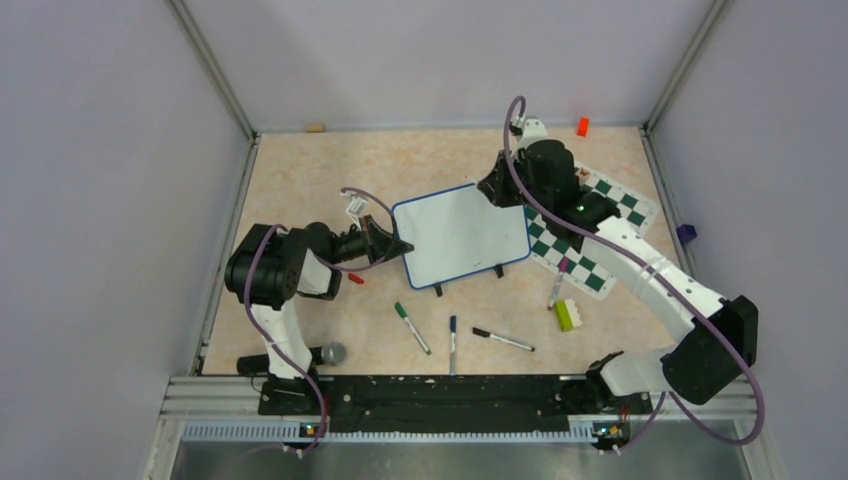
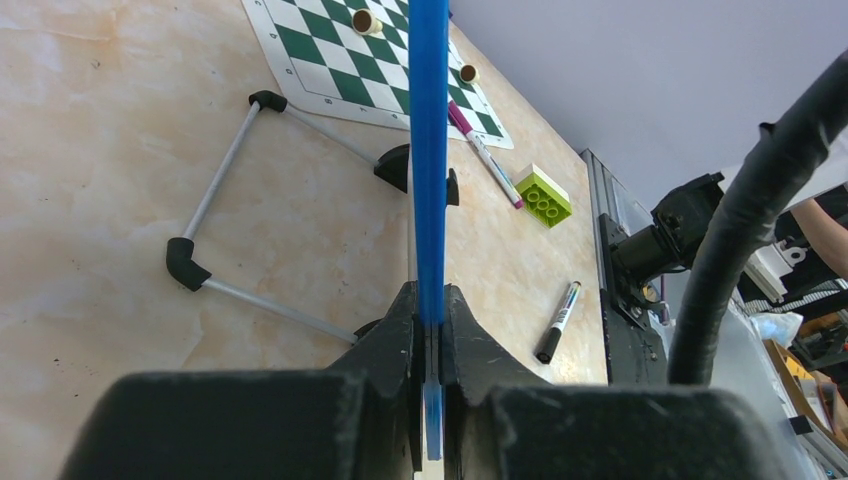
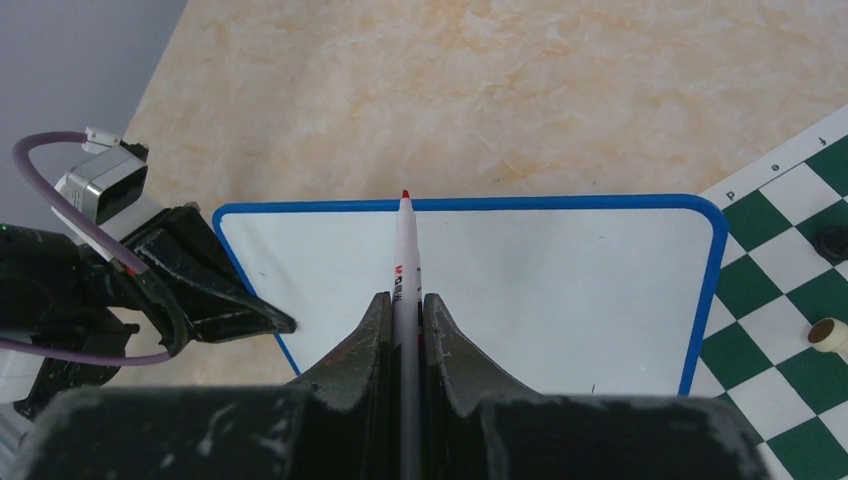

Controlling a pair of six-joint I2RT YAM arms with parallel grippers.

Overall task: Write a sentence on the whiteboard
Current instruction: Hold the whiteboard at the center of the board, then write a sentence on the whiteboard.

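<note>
The whiteboard point(image 1: 462, 237), white with a thin blue frame, stands tilted on its black feet at the table's middle. Its face is blank in the top and right wrist views point(image 3: 520, 280); no red writing shows. My left gripper point(image 1: 393, 243) is shut on the board's left edge, and the blue frame point(image 2: 430, 150) runs edge-on between its fingers. My right gripper point(image 1: 497, 188) is at the board's far right corner, shut on a white marker with a red tip point(image 3: 405, 240) that points over the board's top edge.
A green-and-white chess mat point(image 1: 590, 230) lies right of the board under my right arm. A purple-capped marker point(image 1: 557, 282) and a lime brick point(image 1: 566, 314) lie beside it. Green, blue and black markers point(image 1: 411, 327) lie near the front. A red cap point(image 1: 356, 278) lies by my left arm.
</note>
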